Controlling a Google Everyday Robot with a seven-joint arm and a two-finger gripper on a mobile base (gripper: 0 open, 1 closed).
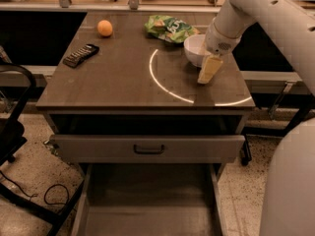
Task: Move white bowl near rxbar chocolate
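Observation:
The white bowl (195,51) stands on the dark table top at the back right, just in front of the green snack bag (170,28). The rxbar chocolate (81,55), a dark flat bar, lies far off at the table's left side. My gripper (209,70) hangs from the white arm at the bowl's right front rim, touching or very close to it, and points down at the table. The arm hides the bowl's right edge.
A round orange fruit (104,28) sits at the back left, behind the bar. A bright curved light streak (162,85) crosses the table top (118,82). A drawer with a handle (148,149) is below the front edge. A black chair (12,132) stands at the left.

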